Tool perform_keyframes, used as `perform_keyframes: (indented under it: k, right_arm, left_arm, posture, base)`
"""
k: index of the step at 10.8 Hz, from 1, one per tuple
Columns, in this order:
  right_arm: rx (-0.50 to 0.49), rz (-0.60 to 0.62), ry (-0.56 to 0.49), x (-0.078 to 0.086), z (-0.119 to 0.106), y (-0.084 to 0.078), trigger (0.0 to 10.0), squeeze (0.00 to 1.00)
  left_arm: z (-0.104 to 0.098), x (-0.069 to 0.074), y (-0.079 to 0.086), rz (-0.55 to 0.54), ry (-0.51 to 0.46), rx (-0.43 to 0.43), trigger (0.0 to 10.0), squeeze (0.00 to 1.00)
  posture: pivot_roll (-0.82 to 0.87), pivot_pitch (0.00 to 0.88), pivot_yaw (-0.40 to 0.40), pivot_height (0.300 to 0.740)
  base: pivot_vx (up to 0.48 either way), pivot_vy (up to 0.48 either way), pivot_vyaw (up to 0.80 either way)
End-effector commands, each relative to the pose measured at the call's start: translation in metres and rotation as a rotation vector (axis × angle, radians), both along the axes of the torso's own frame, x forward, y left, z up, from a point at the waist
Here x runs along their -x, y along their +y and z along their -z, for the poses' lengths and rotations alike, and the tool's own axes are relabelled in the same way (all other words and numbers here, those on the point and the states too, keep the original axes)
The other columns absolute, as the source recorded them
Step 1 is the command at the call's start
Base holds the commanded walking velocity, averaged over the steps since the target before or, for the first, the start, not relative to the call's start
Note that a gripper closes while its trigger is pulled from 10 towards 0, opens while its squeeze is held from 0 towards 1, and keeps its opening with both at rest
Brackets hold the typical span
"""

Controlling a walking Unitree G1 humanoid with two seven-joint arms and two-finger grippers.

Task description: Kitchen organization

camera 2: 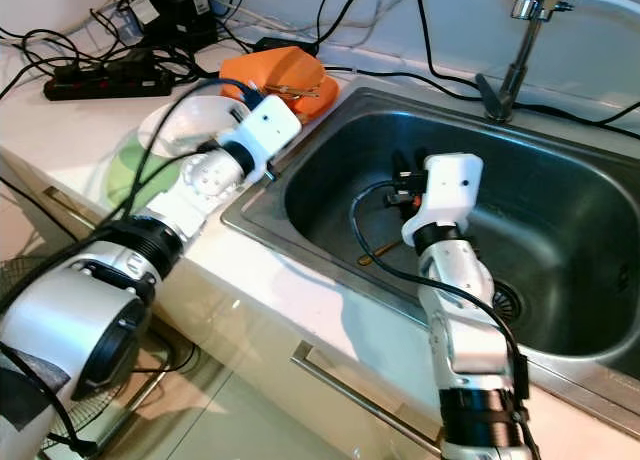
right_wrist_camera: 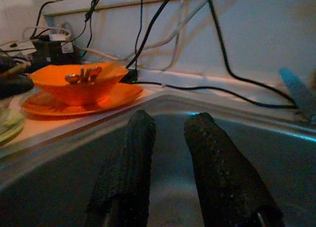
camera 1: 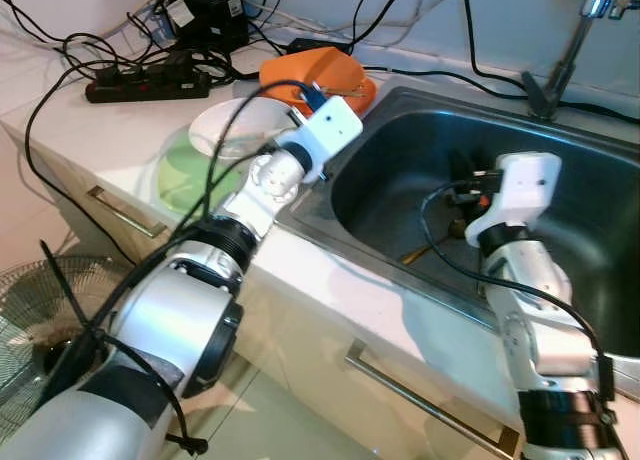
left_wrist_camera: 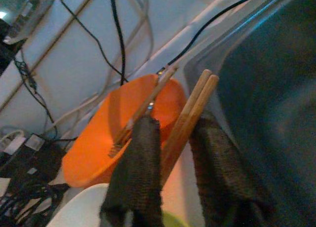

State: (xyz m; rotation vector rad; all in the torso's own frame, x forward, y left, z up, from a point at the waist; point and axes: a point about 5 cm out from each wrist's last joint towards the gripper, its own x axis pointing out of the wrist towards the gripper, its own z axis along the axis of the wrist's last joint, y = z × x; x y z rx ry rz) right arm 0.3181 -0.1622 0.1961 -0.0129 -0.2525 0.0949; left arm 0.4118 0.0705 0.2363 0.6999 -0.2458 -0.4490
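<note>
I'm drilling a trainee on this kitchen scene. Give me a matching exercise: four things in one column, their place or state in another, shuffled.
1. pair of wooden chopsticks
2. orange plastic bowl
3. right gripper
4. black power strip

a. over the steel sink basin, fingers apart
b. on an orange plate
c. on the counter among cables
d. between the left gripper fingers

Pairs: 1-d, 2-b, 3-a, 4-c

Head views: bright, even, sharp; soft shadows in the sink (camera 1: 420, 180).
Wrist views: dim, grainy, bluish; near fingers blurred.
</note>
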Motion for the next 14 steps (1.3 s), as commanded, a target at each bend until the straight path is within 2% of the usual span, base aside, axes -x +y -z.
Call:
perform_keyframes:
  k: [1, 3, 4, 7, 8, 9, 10, 11, 12, 14]
  right_arm:
    - [-0.015, -0.019, -0.022, -0.004, -0.004, 0.004, 10.0, 0.00]
    - [-0.025, -0.030, -0.029, -0.009, -0.004, 0.009, 10.0, 0.00]
    - [-0.035, -0.033, -0.029, -0.013, -0.004, 0.011, 10.0, 0.00]
    - [-0.052, -0.054, -0.026, -0.022, 0.001, 0.019, 10.0, 0.00]
    - [-0.055, -0.055, -0.031, -0.025, 0.000, 0.019, 10.0, 0.00]
    - [-0.056, -0.056, -0.034, -0.027, 0.000, 0.019, 10.0, 0.00]
    - [-0.063, -0.075, -0.047, -0.028, -0.002, 0.021, 10.0, 0.04]
    - [-0.058, -0.096, -0.050, -0.028, -0.002, 0.021, 10.0, 1.00]
    - [-0.031, -0.120, -0.052, -0.028, -0.002, 0.017, 10.0, 1.00]
    - [0.012, -0.160, -0.080, -0.027, -0.008, 0.006, 10.0, 1.00]
  left_arm:
    - [-0.014, -0.001, 0.001, 0.003, -0.063, -0.021, 0.0, 0.00]
    - [-0.029, -0.001, 0.004, 0.008, -0.142, -0.041, 0.0, 0.00]
    - [-0.044, -0.001, 0.007, 0.004, -0.226, -0.090, 0.0, 0.00]
    - [-0.078, 0.006, 0.009, 0.034, -0.396, -0.039, 0.0, 0.00]
    - [-0.090, 0.012, 0.006, 0.053, -0.464, 0.012, 0.0, 0.00]
    - [-0.101, 0.020, 0.001, 0.100, -0.516, 0.148, 0.0, 0.00]
    - [-0.101, 0.033, -0.008, 0.235, -0.500, 0.389, 10.0, 0.00]
    - [-0.091, 0.038, -0.013, 0.283, -0.450, 0.466, 10.0, 0.00]
    - [-0.073, 0.041, -0.019, 0.308, -0.368, 0.535, 10.0, 0.00]
    - [-0.051, 0.046, -0.017, 0.300, -0.287, 0.613, 10.0, 0.00]
  posture:
    - [0.02, 0.047, 0.074, 0.740]
    - [0.04, 0.023, 0.070, 0.740]
    - [0.05, 0.014, 0.068, 0.740]
    - [0.08, 0.000, 0.061, 0.740]
    - [0.09, 0.000, 0.061, 0.740]
    - [0.09, 0.000, 0.061, 0.740]
    - [0.08, 0.000, 0.062, 0.740]
    - [0.08, 0.000, 0.062, 0.740]
    - [0.09, 0.000, 0.061, 0.740]
    - [0.10, 0.000, 0.056, 0.740]
  base:
    - [0.000, 0.000, 0.00]
    - [0.000, 0.000, 0.00]
    - [0.000, 0.000, 0.00]
    - [0.000, 0.000, 0.00]
    - [0.000, 0.000, 0.00]
    - [0.000, 0.000, 0.00]
    - [0.000, 0.000, 0.00]
    - [0.000, 0.000, 0.00]
    - [0.000, 0.000, 0.00]
    - [0.000, 0.000, 0.00]
